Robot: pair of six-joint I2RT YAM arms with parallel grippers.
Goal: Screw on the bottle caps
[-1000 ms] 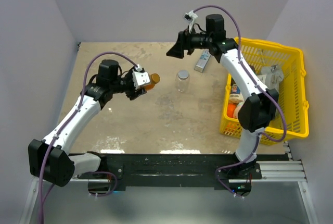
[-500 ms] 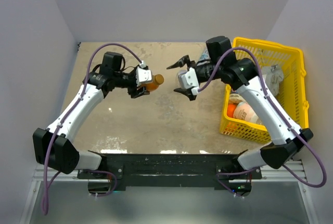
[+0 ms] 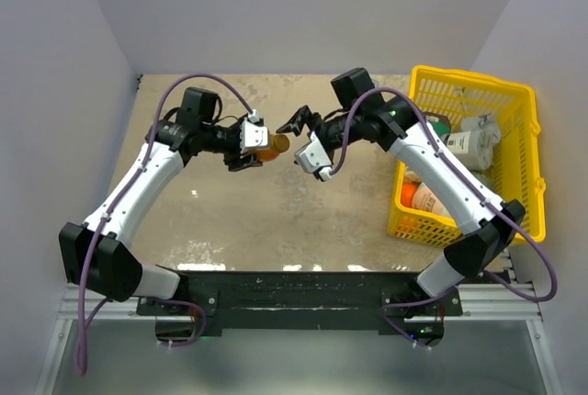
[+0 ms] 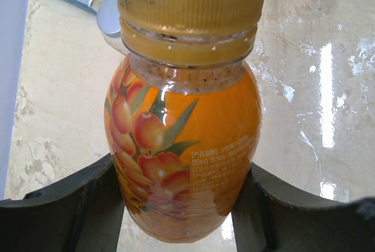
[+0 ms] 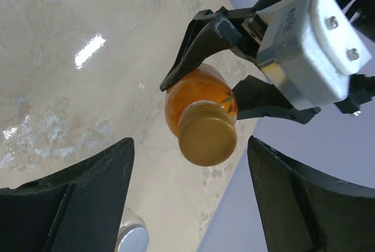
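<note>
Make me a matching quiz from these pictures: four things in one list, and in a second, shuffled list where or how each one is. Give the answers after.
Things:
1. orange bottle
2. golden cap
3. right tool
4. yellow basket

States:
A. open, pointed at the cap
B. standing on the table, right side
C. clamped in the left tool, held tilted, cap up, above the table
D. sitting on the bottle's neck

Pairs: 1-C, 2-D, 3-A, 4-B
</note>
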